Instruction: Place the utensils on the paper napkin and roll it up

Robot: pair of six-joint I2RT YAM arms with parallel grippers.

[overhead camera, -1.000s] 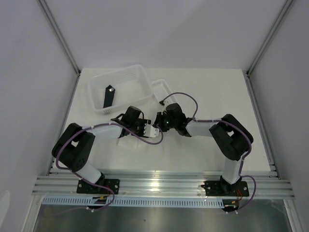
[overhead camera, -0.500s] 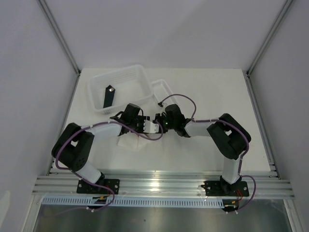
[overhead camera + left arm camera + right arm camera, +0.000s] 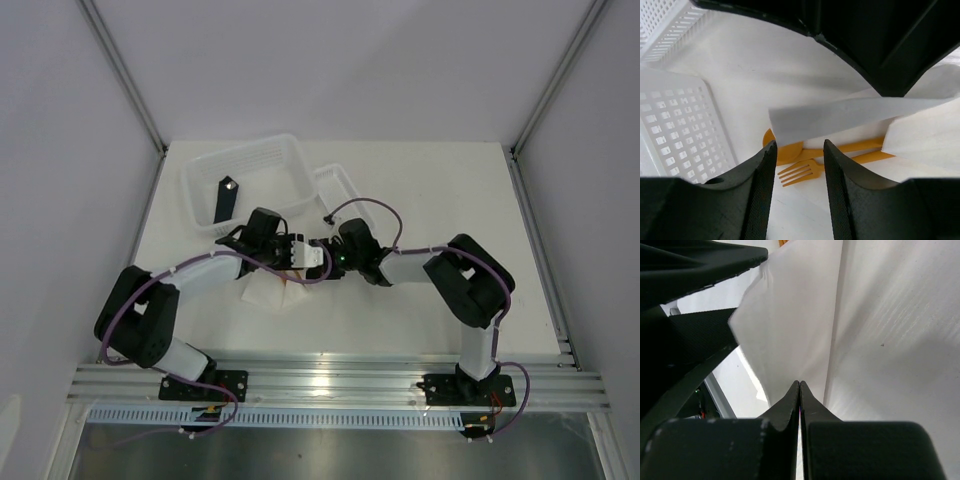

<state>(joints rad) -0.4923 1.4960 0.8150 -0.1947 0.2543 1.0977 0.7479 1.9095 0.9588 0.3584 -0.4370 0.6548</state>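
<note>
Pinches a lifted flap of the paper napkin (image 3: 850, 112) in the right tool (image 3: 799, 387), fingers pressed tight together on the sheet. Holds that flap up as a pale band above the orange utensils (image 3: 860, 146), with more of the sheet lying on the tabletop (image 3: 440, 200) to the right in the left wrist view. Shows the handles running under the napkin and the working ends bare: spoon (image 3: 782, 154) with a round bowl, fork (image 3: 799, 172) just beside it, tines pointing left in that view. Cannot tell whether spoon and fork touch. Hangs the left tool (image 3: 799, 145) low over those bare ends, fingers spread partway and gripping nothing, with bowl and tines visible through the gap. Brings both tools almost tip to tip near the middle of the tabletop, seen from above, with a white corner of the napkin poking out on the near side of the left arm. Sets a perforated white tray (image 3: 685, 135) just left of the spoon in the left wrist view. Farther back, from above, shows a white basket (image 3: 250, 160) with a black flat bar (image 3: 226, 198) lying inside.
</note>
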